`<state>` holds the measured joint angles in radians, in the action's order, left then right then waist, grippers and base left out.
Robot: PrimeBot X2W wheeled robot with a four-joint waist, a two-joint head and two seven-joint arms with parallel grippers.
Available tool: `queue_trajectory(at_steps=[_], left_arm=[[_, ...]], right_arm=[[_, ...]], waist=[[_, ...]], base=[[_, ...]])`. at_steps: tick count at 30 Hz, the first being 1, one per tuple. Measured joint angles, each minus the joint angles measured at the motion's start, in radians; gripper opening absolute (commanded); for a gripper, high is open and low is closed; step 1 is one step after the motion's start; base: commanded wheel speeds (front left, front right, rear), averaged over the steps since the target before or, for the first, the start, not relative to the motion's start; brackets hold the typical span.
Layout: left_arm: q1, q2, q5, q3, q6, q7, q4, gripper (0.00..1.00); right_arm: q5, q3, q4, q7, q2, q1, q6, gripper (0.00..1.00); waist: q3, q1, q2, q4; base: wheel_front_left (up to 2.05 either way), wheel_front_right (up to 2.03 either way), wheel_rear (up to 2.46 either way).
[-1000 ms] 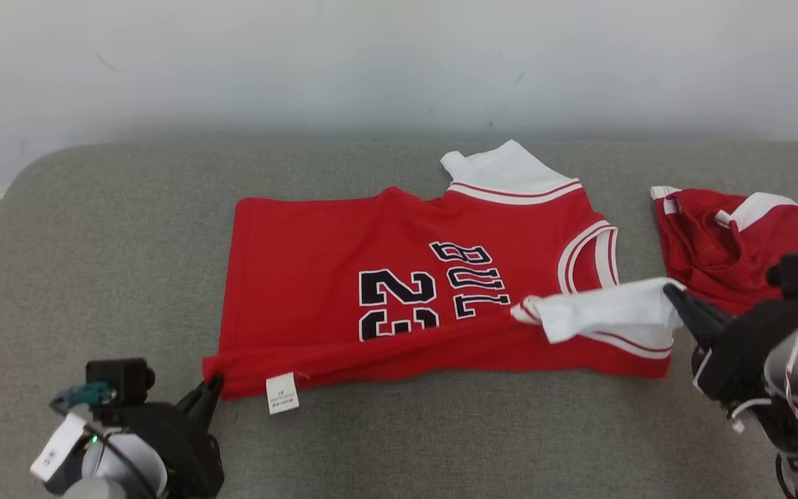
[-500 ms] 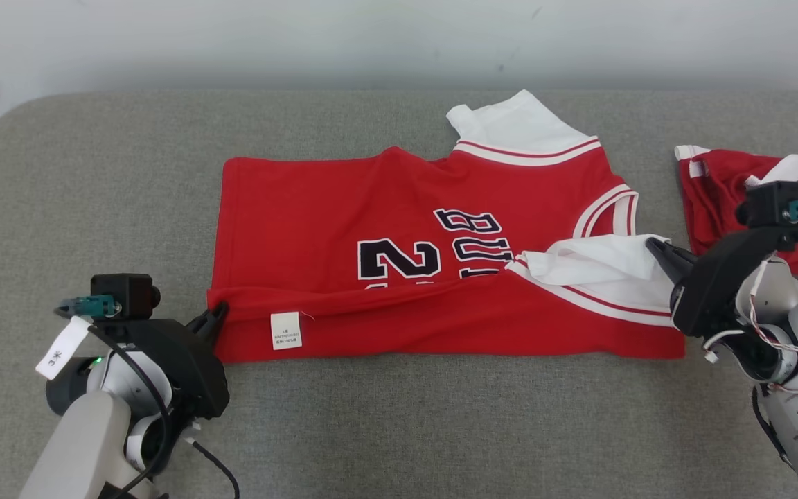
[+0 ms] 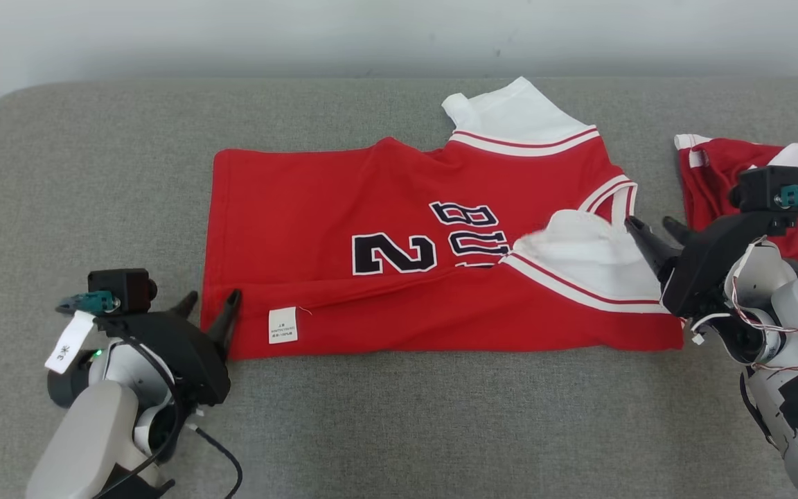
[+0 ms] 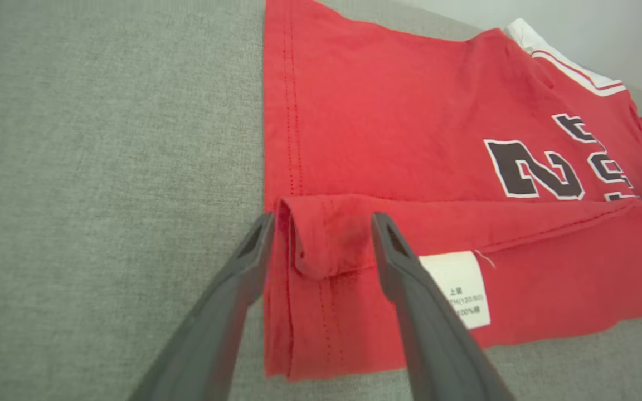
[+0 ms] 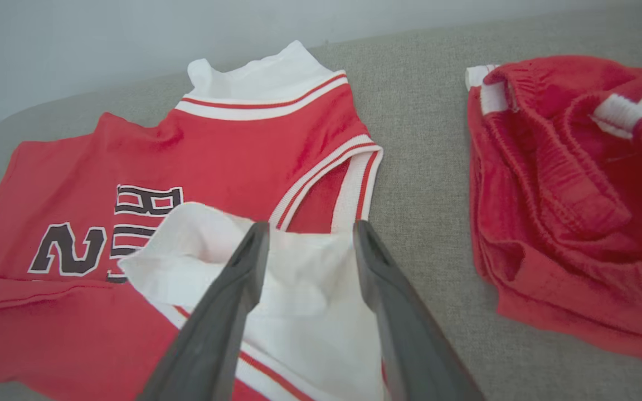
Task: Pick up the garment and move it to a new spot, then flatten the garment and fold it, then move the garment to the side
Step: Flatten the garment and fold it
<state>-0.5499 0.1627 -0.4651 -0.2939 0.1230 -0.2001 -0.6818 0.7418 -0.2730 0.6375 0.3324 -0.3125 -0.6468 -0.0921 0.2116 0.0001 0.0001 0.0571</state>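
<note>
Jersey (image 3: pixel 406 208) half-folded mid-frame. Left tool (image 3: pixel 213 294) open astride the hem corner (image 4: pixel 321 245), right tool (image 3: pixel 648 222) open over the white strap (image 5: pixel 310 289), both gripping nothing. Shorts (image 3: pixel 711 180) bunched far right.

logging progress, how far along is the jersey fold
Done: jersey lies flat, its near edge folded over once. In hand: nothing; left hand and right hand stand open at that fold's two ends. Left: likely further folds, then moving it aside.

Matt cloth jersey (image 3: pixel 316 208) — coarse woven upholstery (image 3: pixel 94 173)
</note>
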Motion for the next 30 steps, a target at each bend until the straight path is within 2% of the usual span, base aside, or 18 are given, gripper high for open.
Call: queue_trajectory(at_steps=[8, 17, 26, 30], left_arm=[[0.002, -0.013, 0.007, 0.015, 0.000, 0.128, -0.007, 1.00], [0.159, -0.019, 0.036, -0.005, -0.019, 0.248, 0.028, 1.00], [0.197, -0.014, 0.072, -0.018, -0.044, 0.307, 0.019, 1.00], [0.196, -0.016, 0.076, -0.021, -0.044, 0.322, 0.014, 1.00]], right_arm=[[0.000, 0.017, 0.003, -0.133, -0.006, 0.023, -0.016, 1.00], [-0.049, -0.019, -0.059, -0.246, -0.043, 0.219, -0.024, 1.00], [-0.096, -0.047, -0.093, -0.313, -0.053, 0.273, -0.023, 1.00], [-0.134, -0.063, -0.095, -0.324, -0.055, 0.276, -0.013, 1.00]], waist=[[-0.036, -0.0001, 0.0000, 0.001], [-0.083, -0.0003, -0.0002, 0.010], [-0.088, -0.0002, -0.0002, 0.004], [-0.081, -0.0002, -0.0002, 0.002]], base=[[0.00, 0.00, 0.00], [0.00, 0.00, 0.00], [0.00, 0.00, 0.00], [0.00, 0.00, 0.00]])
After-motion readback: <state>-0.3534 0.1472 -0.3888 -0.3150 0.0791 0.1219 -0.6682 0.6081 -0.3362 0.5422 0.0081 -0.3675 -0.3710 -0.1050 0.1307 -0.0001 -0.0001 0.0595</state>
